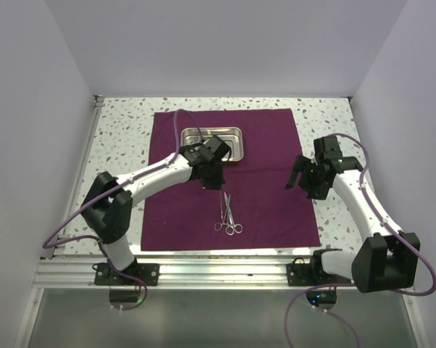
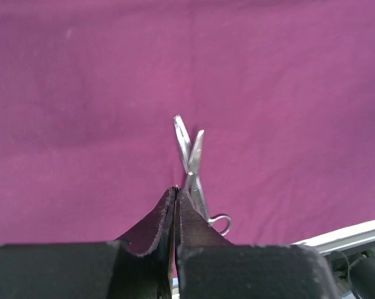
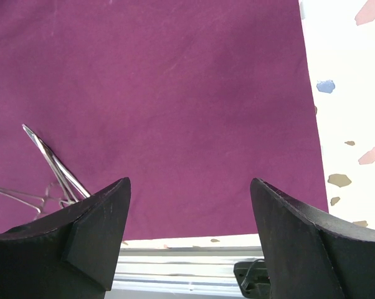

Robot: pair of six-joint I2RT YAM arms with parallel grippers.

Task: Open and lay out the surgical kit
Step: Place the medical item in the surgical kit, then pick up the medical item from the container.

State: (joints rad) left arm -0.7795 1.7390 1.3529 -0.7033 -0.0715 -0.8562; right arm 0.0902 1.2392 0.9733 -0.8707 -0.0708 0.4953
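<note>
The maroon cloth (image 1: 269,196) lies spread flat on the table. The steel tray (image 1: 240,145) stands on its far middle. A pair of silvery ring-handled instruments (image 1: 228,215) lie crossed on the cloth near the front; they also show in the left wrist view (image 2: 190,156) and the right wrist view (image 3: 53,165). My left gripper (image 1: 214,181) hovers between the tray and the instruments, its fingers (image 2: 194,218) closed on a thin instrument that hangs down from them. My right gripper (image 1: 302,185) is open and empty over the cloth's right edge (image 3: 189,180). I cannot make out tweezers.
The speckled white tabletop (image 1: 124,138) borders the cloth on all sides. An aluminium rail (image 1: 218,272) runs along the near edge with both arm bases on it. Pale walls enclose the left, right and back.
</note>
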